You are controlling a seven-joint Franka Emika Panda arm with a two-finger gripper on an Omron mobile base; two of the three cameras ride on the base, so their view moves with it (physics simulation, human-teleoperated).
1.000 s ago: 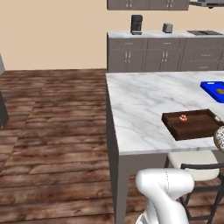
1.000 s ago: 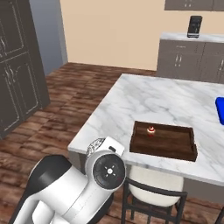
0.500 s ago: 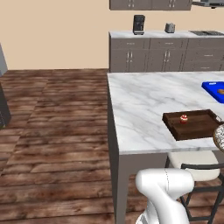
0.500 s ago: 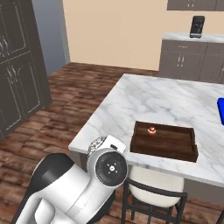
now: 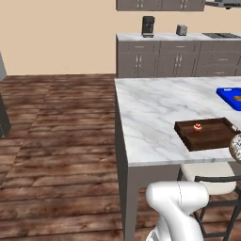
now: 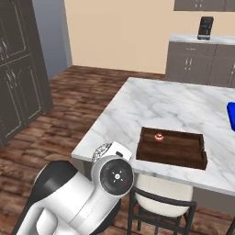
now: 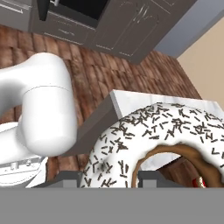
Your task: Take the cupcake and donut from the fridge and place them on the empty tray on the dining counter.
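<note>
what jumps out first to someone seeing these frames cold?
The donut, white-glazed with dark sprinkles, looms across the hand view, held in the pincer just off the corner of the dining counter. Next is the dark wooden tray near the counter's front edge, with the cupcake already standing in it, toward the rear left corner in the right base view. A blue object lies further along the marble top.
</note>
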